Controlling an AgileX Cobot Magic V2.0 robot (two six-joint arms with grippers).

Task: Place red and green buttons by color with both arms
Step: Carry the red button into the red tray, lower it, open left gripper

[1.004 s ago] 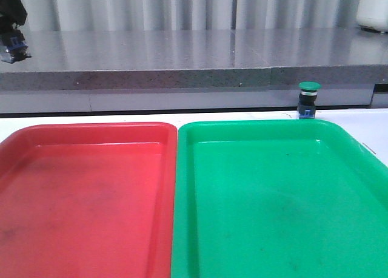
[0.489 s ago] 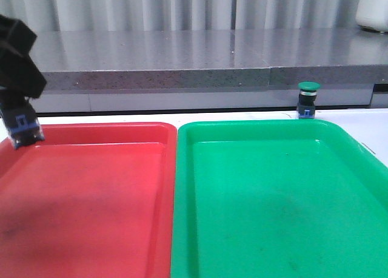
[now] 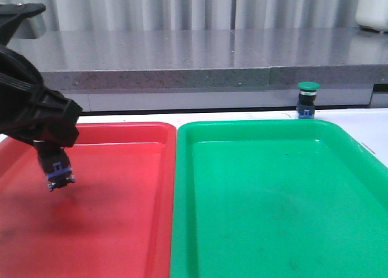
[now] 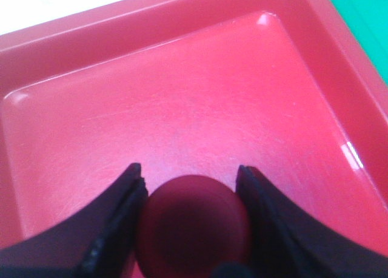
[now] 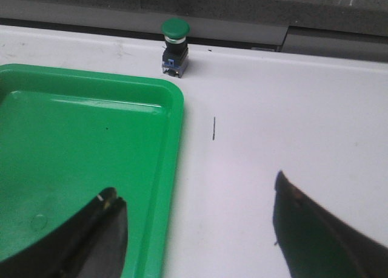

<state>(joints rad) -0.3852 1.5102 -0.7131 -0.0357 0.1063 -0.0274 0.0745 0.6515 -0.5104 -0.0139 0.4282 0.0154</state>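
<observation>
My left gripper [image 3: 50,149] is shut on the red button [image 3: 57,172], which hangs base down a little above the left part of the red tray [image 3: 121,129]. In the left wrist view the dark red cap [image 4: 193,220] sits between the fingers of the left gripper [image 4: 190,169], over the red tray's floor [image 4: 182,96]. The green button [image 3: 308,99] stands upright on the white table just behind the green tray [image 3: 254,125]. My right gripper [image 5: 194,186] is open and empty over the green tray's right rim [image 5: 176,108], well short of the green button [image 5: 174,44]. The right arm is out of the front view.
A grey stone ledge [image 3: 182,59] runs along the back of the table. A thin dark mark [image 5: 214,127] lies on the white table right of the green tray. A white object [image 3: 373,11] stands at the back right.
My left arm has come down and to the right with the red button, from the far left edge to over the red tray. The green button has not moved.
</observation>
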